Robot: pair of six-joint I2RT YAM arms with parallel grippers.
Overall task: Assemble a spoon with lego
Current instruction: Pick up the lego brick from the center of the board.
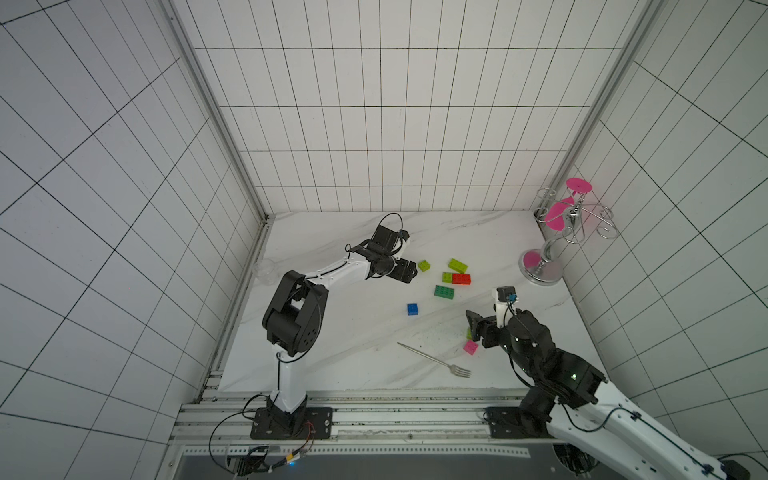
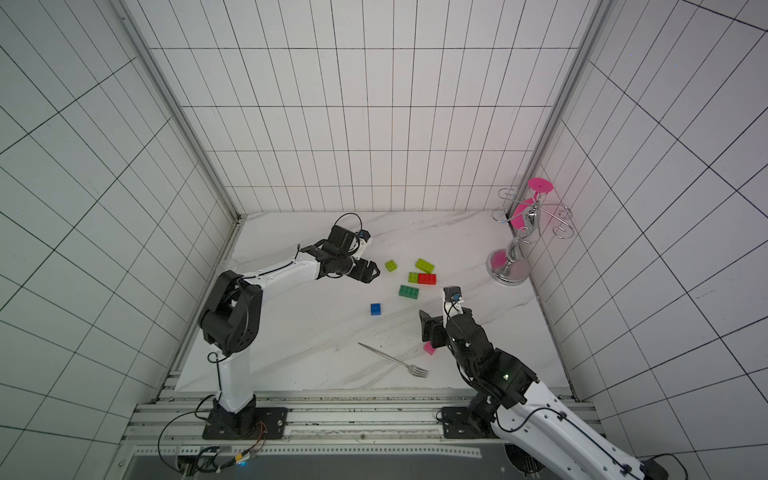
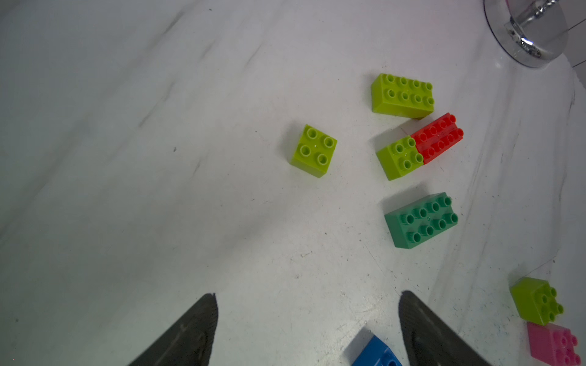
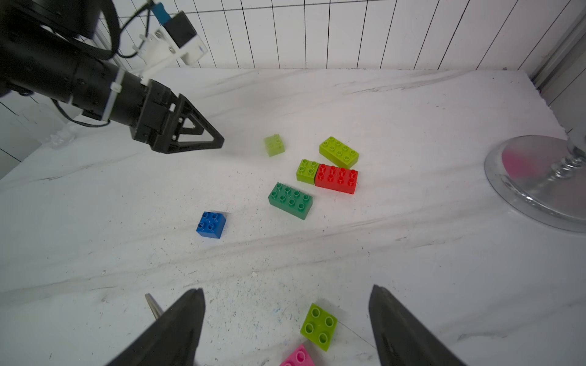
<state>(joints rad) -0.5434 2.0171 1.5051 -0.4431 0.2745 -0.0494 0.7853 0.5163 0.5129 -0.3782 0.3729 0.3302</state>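
The lego lies as loose bricks on the white marble table; no spoon is in view. A small lime square (image 1: 424, 265) sits just ahead of my left gripper (image 1: 414, 271), whose jaws are open and empty (image 3: 308, 294). Further right are a lime rectangle (image 1: 457, 265), a lime square (image 1: 447, 277) touching a red rectangle (image 1: 461, 279), and a dark green rectangle (image 1: 444, 291). A blue square (image 1: 412, 308) stands alone. My right gripper (image 4: 287, 288) hangs open over another lime square (image 4: 318, 326) and a pink square (image 1: 471, 347), touching neither.
A metal fork (image 1: 436, 360) lies near the table's front edge. A chrome stand (image 1: 542, 270) with pink discs occupies the back right corner. A clear glass object (image 1: 266, 270) sits at the left edge. Tiled walls close three sides.
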